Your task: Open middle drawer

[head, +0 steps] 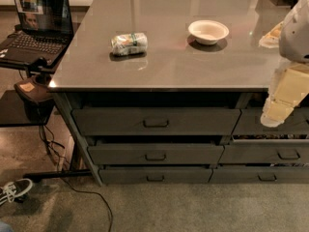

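Down and left of the gripper (274, 114), well apart from it, sits the middle drawer (120, 154), front roughly flush with its neighbours, so not pulled yet. Gripper hangs by the counter (169, 66) edge, nowhere near the loop handle (155, 156). Released or clenched: released. Looks like a pre-approach pose.

— What's on the counter (169, 69)?
— A white bowl (208, 31) far right of centre. A crumpled packet (129, 43) lies left of it, well apart.
— And off to the left?
— An open laptop (36, 25) on a dark stand (9, 111), a cable (91, 196) trailing over the floor, and a sneaker (13, 189) at the near corner.
— The tool (274, 116)?
— At the right edge, before the right-hand drawers (270, 153).
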`<action>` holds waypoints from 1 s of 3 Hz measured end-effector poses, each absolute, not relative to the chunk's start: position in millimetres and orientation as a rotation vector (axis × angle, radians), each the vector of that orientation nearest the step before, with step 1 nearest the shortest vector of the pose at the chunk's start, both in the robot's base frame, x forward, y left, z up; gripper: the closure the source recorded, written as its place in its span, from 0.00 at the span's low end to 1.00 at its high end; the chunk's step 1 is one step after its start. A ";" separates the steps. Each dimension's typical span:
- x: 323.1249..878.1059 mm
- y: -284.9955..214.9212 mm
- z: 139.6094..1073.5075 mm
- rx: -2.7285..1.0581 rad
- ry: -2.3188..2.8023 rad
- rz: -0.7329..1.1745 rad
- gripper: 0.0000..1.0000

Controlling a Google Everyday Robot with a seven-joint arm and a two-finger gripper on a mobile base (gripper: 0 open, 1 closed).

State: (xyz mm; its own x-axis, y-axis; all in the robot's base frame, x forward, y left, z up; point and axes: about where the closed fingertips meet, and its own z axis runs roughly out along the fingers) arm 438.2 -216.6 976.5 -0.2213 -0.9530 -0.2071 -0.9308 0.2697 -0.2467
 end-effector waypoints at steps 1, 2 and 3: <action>436.1 -212.0 967.8 -1.721 2.220 -0.089 0.00; 427.7 -182.1 940.0 -1.713 2.180 -0.054 0.00; 425.9 -132.5 874.7 -1.738 2.143 0.019 0.00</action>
